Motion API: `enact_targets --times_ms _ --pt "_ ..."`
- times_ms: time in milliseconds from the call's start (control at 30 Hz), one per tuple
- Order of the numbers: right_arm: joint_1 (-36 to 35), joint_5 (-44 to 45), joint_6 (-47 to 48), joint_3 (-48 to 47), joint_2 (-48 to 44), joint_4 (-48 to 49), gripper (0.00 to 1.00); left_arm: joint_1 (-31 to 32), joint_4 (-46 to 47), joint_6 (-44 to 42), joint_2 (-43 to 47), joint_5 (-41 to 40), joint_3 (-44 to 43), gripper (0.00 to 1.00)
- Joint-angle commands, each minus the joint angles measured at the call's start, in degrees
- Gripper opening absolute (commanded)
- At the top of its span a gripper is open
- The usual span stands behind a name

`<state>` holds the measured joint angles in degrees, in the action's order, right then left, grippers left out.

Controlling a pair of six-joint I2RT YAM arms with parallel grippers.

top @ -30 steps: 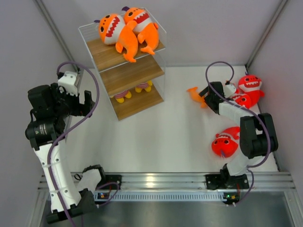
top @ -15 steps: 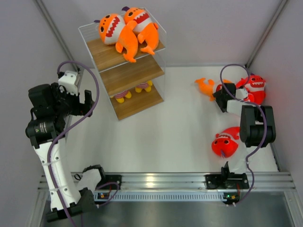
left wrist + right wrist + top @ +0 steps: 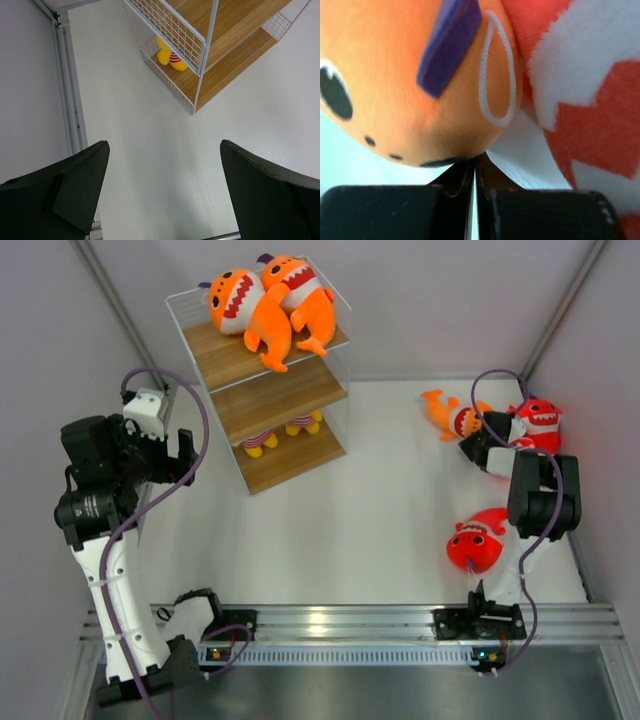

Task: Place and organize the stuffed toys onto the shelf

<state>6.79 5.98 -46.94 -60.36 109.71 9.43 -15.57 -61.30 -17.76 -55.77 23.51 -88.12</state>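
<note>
Top external tally: two orange sharks [image 3: 268, 328] on the shelf [image 3: 280, 395]'s top board; third orange shark [image 3: 447, 412], far red shark [image 3: 540, 420] and near red shark [image 3: 478, 542] on the table [image 3: 380, 510], well right of the shelf.
Figures: two striped figures [image 3: 258, 443] on the shelf's lowest board.
Right gripper [image 3: 474, 167]: fingers shut against the third orange shark (far red shark pressed beside it).
Left gripper [image 3: 162, 150]: spread wide, holding nothing, left of the shelf.
Room: bare table between shelf and floor sharks.

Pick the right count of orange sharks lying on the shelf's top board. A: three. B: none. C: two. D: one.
C: the left orange shark and the right orange shark lie on the shelf's top board; the third orange shark is on the table at the right claw.
</note>
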Motion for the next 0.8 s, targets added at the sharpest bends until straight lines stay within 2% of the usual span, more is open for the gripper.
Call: enact_targets --times_ms 0,33,100,133,167,233,300,433,567,767 --pt "1.03 -1.05 2.90 1.03 -6.08 4.19 0.00 0.19 1.53 0.27 -0.39 -0.04 -1.27 0.98" --pt "1.21 -1.23 3.08 1.29 -7.04 4.02 0.03 0.19 1.53 0.27 -0.48 0.05 -1.27 0.98" --pt "1.39 -1.14 2.82 2.95 -10.38 4.71 0.27 0.28 1.53 0.27 -0.57 0.05 -1.36 0.98" --pt "1.47 -1.14 2.64 3.66 -11.53 5.42 0.52 0.19 1.53 0.27 -0.66 0.05 -1.36 0.98" --pt "1.65 -1.14 2.47 4.19 -13.63 6.03 0.60 0.19 1.53 0.27 -0.74 0.13 -1.36 0.98" --pt "1.91 -0.88 2.47 4.37 -15.22 5.61 0.70 0.19 1.53 0.27 -0.83 0.22 -1.27 0.98" --pt "1.91 0.08 2.38 2.28 -16.28 4.03 0.76 0.19 1.53 0.27 -0.92 0.22 -1.27 0.98" --pt "2.18 2.37 2.11 -5.01 -13.48 -3.17 0.93 0.28 1.62 0.36 -1.10 0.31 -1.09 0.98" --pt "2.53 3.78 2.11 -13.10 -5.94 -11.52 0.94 0.19 1.53 0.44 -1.18 0.31 -1.36 0.98" --pt "2.27 1.41 4.48 -23.39 3.47 -18.83 0.95 0.19 1.53 0.53 -1.45 -0.13 -1.71 0.98"
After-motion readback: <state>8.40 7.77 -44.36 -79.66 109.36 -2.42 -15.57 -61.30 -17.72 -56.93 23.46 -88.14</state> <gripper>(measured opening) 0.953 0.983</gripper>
